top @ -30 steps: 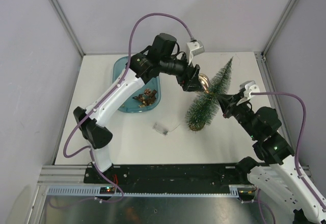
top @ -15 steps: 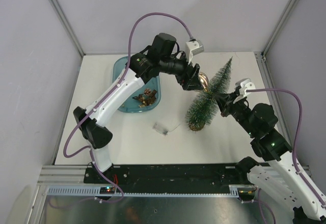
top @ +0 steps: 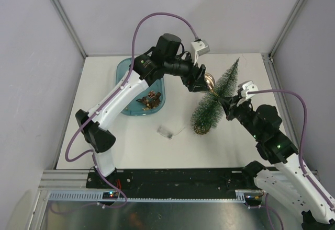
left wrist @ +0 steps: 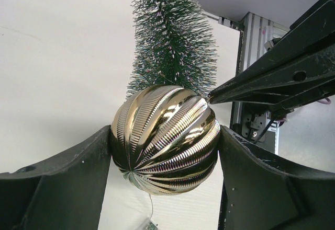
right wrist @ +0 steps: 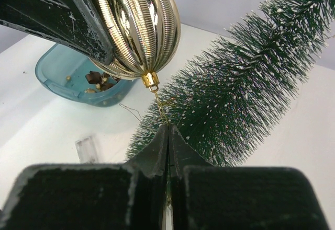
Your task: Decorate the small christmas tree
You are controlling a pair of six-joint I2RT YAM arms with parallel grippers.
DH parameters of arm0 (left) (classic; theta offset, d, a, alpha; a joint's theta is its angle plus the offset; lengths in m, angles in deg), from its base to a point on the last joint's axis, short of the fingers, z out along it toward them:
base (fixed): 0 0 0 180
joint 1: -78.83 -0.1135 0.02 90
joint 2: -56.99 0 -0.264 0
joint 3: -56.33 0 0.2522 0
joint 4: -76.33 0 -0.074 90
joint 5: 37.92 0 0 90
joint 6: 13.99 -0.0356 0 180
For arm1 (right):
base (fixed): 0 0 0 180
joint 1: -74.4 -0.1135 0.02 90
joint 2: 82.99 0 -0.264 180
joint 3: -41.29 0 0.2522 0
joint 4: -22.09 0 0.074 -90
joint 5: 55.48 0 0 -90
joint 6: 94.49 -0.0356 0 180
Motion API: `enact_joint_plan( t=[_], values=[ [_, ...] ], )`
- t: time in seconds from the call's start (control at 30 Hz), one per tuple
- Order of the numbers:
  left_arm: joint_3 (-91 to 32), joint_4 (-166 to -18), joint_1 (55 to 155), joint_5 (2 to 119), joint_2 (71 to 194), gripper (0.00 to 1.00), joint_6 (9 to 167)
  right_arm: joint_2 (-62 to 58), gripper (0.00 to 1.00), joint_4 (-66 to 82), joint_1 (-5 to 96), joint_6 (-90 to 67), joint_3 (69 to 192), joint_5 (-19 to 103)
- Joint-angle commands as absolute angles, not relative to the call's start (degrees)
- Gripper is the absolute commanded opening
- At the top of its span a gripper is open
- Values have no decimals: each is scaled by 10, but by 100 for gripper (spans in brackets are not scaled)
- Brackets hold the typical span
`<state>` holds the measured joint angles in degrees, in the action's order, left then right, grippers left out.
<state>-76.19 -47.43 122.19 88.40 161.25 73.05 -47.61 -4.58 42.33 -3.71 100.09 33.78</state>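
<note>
The small christmas tree [top: 212, 104] stands upright right of centre, dark green with frosted tips; it also shows in the left wrist view [left wrist: 172, 42] and the right wrist view [right wrist: 251, 78]. My left gripper [top: 203, 83] [left wrist: 165, 136] is shut on a gold ribbed ball ornament [top: 209, 80] [left wrist: 165, 138] [right wrist: 138, 26], held in the air beside the tree's upper part. My right gripper [top: 226, 103] [right wrist: 168, 128] is shut, its tips pinching the ornament's gold hanging thread [right wrist: 159, 107] just below the ball's cap, right in front of the tree's bristles.
A blue tray [top: 125, 70] [right wrist: 52, 76] holding several small brown and gold decorations sits at the back left. A small clear box [top: 165, 131] [right wrist: 86, 149] with a thin wire lies on the table left of the tree's base.
My right gripper has shifted a little left, closer to the ball and tree. The left gripper and ball have barely moved.
</note>
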Motion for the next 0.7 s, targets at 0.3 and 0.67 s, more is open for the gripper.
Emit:
enact_joint_plan(
  t=[0.3, 0.67],
  values=[
    [-728, -506, 1223, 892, 1611, 38, 743, -471, 0, -54, 401, -29, 1027, 306],
    [-714, -517, 1223, 888, 1601, 37, 745, -471, 0, -53, 396, -28, 1027, 294]
  ],
)
